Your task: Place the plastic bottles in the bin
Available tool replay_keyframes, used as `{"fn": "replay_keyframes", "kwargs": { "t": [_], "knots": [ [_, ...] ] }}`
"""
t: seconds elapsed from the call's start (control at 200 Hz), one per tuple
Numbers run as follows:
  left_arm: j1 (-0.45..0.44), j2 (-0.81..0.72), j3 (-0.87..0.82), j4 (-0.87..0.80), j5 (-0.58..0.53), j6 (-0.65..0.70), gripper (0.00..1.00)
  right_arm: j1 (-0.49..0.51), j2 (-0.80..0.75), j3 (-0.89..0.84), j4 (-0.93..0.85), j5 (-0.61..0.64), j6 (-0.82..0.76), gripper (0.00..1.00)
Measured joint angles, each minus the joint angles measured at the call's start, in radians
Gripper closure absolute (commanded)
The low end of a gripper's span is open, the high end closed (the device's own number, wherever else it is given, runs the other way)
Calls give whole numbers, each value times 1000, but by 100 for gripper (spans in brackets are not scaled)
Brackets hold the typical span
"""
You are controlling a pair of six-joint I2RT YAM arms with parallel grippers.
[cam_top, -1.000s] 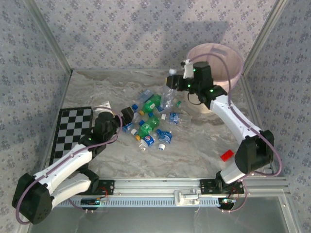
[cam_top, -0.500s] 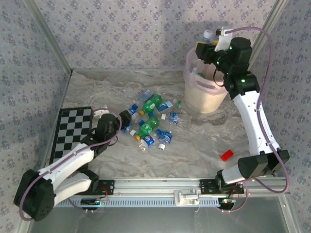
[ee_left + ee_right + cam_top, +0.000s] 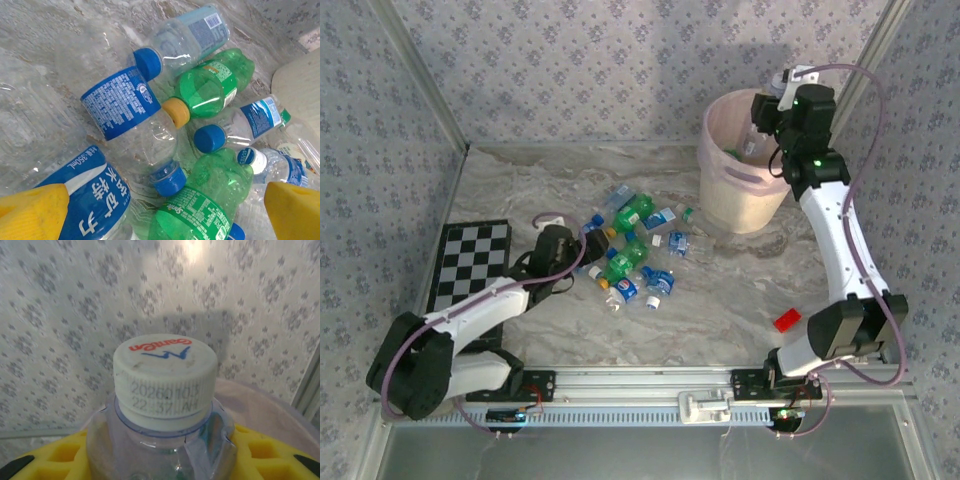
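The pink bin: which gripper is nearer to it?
Right. The right gripper is over the bin, shut on a white-capped clear bottle; the open left gripper is at the bottle pile, well left of the bin.

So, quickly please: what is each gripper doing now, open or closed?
Left gripper: open, gripping nothing, jaws low over the loose bottles.
Right gripper: closed on a white-capped clear bottle, over the bin.

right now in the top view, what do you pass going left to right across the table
checkered board → plastic bottles lying in a loose pile → bin
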Motion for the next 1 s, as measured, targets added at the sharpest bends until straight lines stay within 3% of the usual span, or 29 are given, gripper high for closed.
{"fn": "replay_keyframes", "kwargs": {
  "t": [0.33,0.52,0.85,0.999],
  "knots": [
    [0,2,14,2,20,1,0,0,141,2,-164,-42,8,50],
    [0,2,15,1,20,1,0,0,197,10,-228,-50,20,42],
    [0,-29,15,-25,-10,13,0,0,172,96,-248,-49,27,23],
    [15,-75,15,-49,-42,29,0,5,81,87,-231,-53,29,21]
  ]
}}
